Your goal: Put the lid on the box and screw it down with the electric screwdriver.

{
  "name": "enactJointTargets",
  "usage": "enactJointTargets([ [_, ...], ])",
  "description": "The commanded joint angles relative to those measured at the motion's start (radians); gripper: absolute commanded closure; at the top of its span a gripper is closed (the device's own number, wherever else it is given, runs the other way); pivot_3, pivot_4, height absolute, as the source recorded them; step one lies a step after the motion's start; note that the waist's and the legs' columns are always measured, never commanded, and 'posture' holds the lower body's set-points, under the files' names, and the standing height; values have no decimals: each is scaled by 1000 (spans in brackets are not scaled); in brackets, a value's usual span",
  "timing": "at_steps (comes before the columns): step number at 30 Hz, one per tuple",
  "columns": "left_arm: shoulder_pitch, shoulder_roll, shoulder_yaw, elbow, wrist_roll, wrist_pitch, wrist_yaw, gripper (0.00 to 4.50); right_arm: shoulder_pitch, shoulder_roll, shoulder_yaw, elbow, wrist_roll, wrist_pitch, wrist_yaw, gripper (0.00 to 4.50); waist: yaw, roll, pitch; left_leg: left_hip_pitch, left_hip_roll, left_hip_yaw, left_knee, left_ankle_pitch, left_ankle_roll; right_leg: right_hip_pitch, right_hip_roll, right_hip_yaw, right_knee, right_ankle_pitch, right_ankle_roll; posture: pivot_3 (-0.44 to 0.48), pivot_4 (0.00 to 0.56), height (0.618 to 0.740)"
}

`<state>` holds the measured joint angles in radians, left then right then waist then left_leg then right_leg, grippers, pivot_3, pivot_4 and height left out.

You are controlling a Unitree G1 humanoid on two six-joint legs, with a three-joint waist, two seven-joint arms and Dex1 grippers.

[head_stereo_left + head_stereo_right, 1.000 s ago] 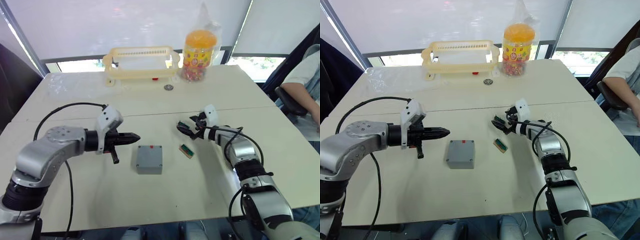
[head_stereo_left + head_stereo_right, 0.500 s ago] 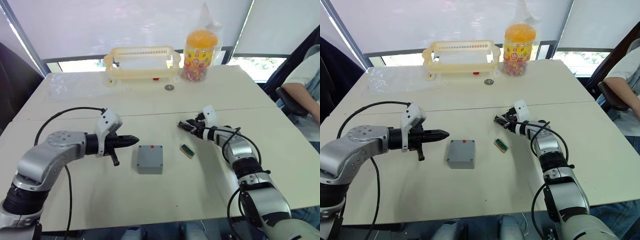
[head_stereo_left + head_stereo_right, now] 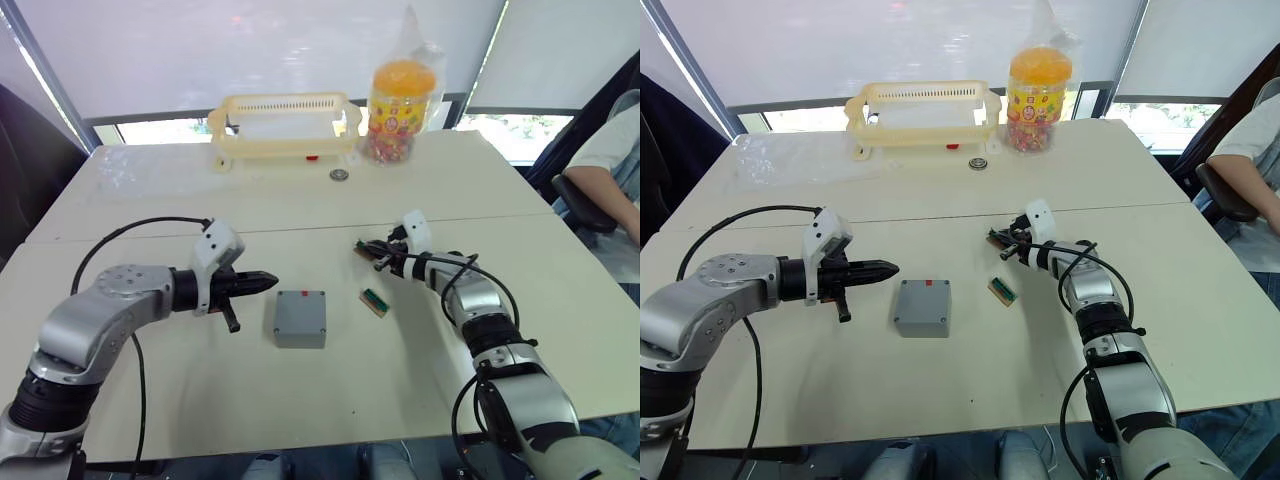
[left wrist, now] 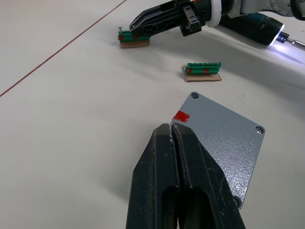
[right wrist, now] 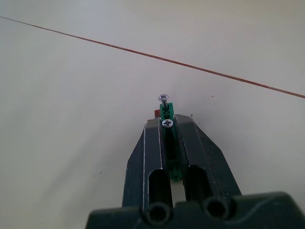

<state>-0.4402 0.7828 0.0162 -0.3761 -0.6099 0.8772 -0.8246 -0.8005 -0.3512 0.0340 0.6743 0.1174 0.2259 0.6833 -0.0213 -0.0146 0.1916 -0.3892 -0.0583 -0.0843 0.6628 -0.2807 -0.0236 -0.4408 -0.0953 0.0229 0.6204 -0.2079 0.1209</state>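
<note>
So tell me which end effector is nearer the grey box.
Left. The left end effector sits just beside the box, fingers shut, on its left. The right end effector is farther off, beyond the box to its right, shut on a green screw strip.

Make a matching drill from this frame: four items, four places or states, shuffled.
Items:
1. box with lid on
2. left pincer
3. right pincer
4. loose green screw strip

States:
A. shut on a green screw strip
B. lying flat on the table between box and right arm
C. shut, holding nothing, tips next to the red mark
D. on the table in front of the robot, red mark on its far edge

Pairs: 1-D, 2-C, 3-A, 4-B
</note>
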Motion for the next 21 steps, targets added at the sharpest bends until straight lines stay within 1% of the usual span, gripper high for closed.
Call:
enactJointTargets([
  [1, -1, -1, 11, -12, 7, -23, 2, 4500, -14, -5, -13, -38, 6, 4, 6, 4422, 0, 0, 0, 0, 0, 0, 0, 0, 0, 0, 0, 0, 0, 0, 0, 0, 150, 740],
  [5, 1, -8, 7, -11, 11, -25, 1, 4500, -8, -12, -11, -34, 5, 20, 14, 4422, 0, 0, 0, 0, 0, 0, 0, 0, 0, 0, 0, 0, 0, 0, 0, 0, 150, 740],
  [11, 5, -14, 4, -11, 14, -28, 2, 4500, 10, -20, -15, -93, 24, 70, 48, 4422, 0, 0, 0, 0, 0, 0, 0, 0, 0, 0, 0, 0, 0, 0, 0, 0, 150, 740],
  [18, 8, -22, 2, -12, 18, -30, 4, 4500, 16, -26, -3, -88, 3, 56, 49, 4422, 0, 0, 0, 0, 0, 0, 0, 0, 0, 0, 0, 0, 0, 0, 0, 0, 150, 740],
  [19, 9, -23, 2, -12, 18, -30, 4, 4500, 16, -25, -4, -86, 1, 54, 46, 3688, 0, 0, 0, 0, 0, 0, 0, 0, 0, 0, 0, 0, 0, 0, 0, 0, 150, 740],
  [20, 9, -23, 2, -12, 18, -30, 4, 4500, 16, -25, -5, -85, 1, 52, 45, 3424, 0, 0, 0, 0, 0, 0, 0, 0, 0, 0, 0, 0, 0, 0, 0, 0, 150, 740],
  [21, 10, -23, 2, -12, 19, -30, 5, 4500, 16, -23, -8, -87, 1, 52, 41, 2890, 0, 0, 0, 0, 0, 0, 0, 0, 0, 0, 0, 0, 0, 0, 0, 0, 150, 740],
])
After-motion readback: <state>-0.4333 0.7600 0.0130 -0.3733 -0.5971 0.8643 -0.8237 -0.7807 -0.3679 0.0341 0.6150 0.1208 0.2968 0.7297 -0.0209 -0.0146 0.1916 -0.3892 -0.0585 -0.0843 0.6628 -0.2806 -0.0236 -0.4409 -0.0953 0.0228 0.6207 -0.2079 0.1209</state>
